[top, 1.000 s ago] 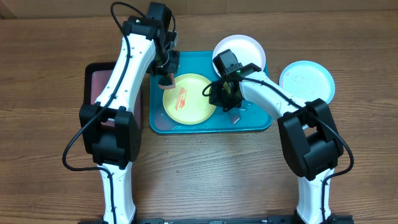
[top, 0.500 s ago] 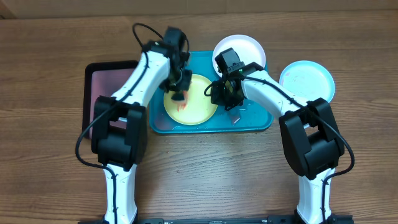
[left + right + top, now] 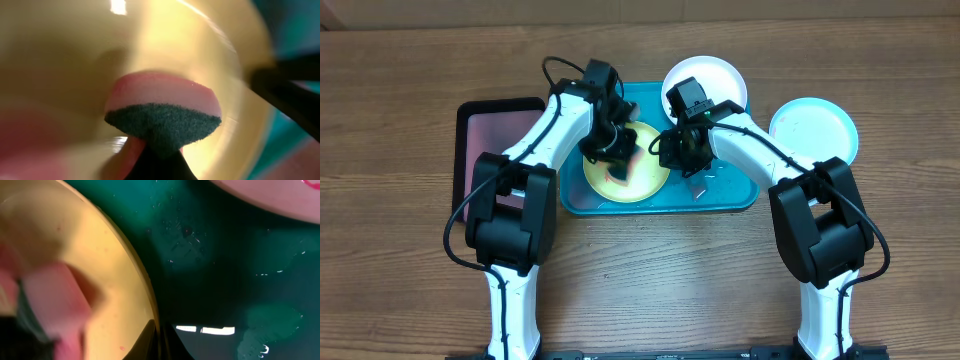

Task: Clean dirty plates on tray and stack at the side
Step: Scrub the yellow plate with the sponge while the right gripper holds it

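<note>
The yellow-green plate (image 3: 638,178) lies in the teal tray (image 3: 730,195). My left gripper (image 3: 617,158) is shut on a pink sponge with a dark green scouring side (image 3: 162,115), and the sponge presses on the plate's inside (image 3: 75,60). The gripper and sponge hide most of the plate's red smear. My right gripper (image 3: 672,150) is shut on the plate's right rim (image 3: 145,290), one finger either side of it (image 3: 159,342). A white plate (image 3: 710,80) sits at the tray's far right corner. A pale blue plate (image 3: 815,128) lies on the table to the right.
A black tray with a pinkish inside (image 3: 485,135) lies left of the teal tray, under the left arm. Water drops glint on the teal tray's floor (image 3: 225,280). Bare wooden table (image 3: 660,280) runs along the front.
My left gripper carried the sponge from the tray's far left edge down onto the yellow-green plate, over the red smear. The right gripper kept its hold on the rim.
</note>
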Motion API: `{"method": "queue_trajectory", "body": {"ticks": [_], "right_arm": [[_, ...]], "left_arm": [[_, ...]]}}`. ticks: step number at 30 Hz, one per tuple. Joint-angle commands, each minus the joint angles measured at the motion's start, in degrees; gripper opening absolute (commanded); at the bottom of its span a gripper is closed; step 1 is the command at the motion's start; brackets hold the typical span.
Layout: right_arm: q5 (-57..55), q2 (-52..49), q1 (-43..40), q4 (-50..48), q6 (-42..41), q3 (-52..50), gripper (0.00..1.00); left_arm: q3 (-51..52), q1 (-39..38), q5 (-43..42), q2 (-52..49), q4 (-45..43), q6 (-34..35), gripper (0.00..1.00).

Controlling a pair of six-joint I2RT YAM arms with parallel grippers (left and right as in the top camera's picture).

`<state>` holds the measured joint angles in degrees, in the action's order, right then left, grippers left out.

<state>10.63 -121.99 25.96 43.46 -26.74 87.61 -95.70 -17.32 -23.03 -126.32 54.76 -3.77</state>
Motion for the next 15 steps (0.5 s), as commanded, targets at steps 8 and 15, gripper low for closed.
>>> {"method": "queue_trajectory", "body": {"ticks": [8, 15], "right_arm": [[0.1, -0.7, -0.2, -0.5, 0.2, -0.6, 0.05], [0.1, -0.7, -0.2, -0.3, 0.2, -0.6, 0.05]], "left_arm": [[1.0, -0.3, 35.5, 0.0, -1.9, 15.6, 0.04], [-0.6, 0.6, 62.6, 0.0, 3.5, 29.5, 0.04]]}}
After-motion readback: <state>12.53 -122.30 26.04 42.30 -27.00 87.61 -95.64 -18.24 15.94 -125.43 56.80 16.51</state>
